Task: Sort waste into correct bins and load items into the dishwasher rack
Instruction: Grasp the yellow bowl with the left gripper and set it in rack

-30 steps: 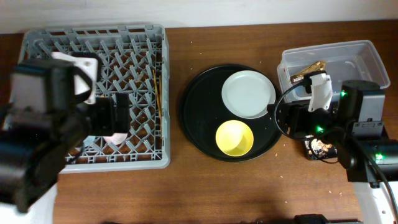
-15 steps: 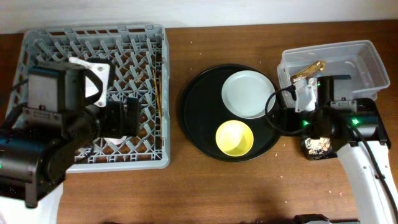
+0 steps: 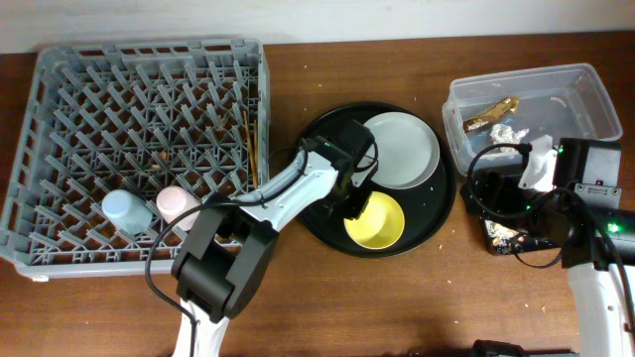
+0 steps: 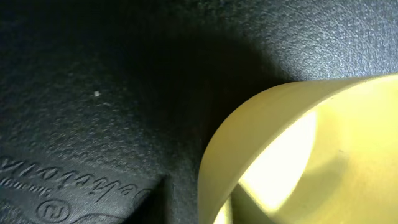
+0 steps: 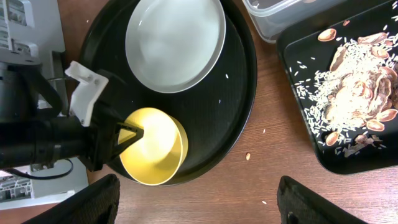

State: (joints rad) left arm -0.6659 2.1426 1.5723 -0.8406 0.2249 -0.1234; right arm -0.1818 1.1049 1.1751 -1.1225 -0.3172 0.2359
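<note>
My left wrist view is almost useless here. It is pressed so close that I see only a curve of the yellow bowl (image 4: 267, 143) rim against the grained floor of the round black tray (image 4: 93, 74). The left tool's own fingers are not clearly in it. From the right wrist view, the left tool (image 5: 132, 135) sits at the bowl's left rim, with one tip reaching in over the lip. I cannot tell whether it is pinching the rim or merely straddling it.

In the overhead view, the right arm covers most of the black rectangular tray (image 3: 496, 238). The right tool (image 5: 202, 202) is spread wide, with one finger in each bottom corner of its own view and bare tabletop (image 3: 327, 297) between them.

The bowl lies ahead of the right tool and to its left. The white plate (image 5: 174, 43) is farther ahead on the same round tray, just beside the bowl. The food scraps (image 5: 367, 81) and scattered rice lie on the rectangular tray, off to the right tool's right. The clear tub (image 3: 585, 94) beyond holds the golden-brown wrapper (image 3: 493, 112) and the tissue (image 3: 506, 130).

Well behind the left tool, the dishwasher rack (image 3: 79, 89) holds the light-blue cup (image 3: 124, 210), the pink cup (image 3: 174, 205) and the chopsticks (image 3: 254, 149). A strip of open tabletop runs between the rack and the round tray.
</note>
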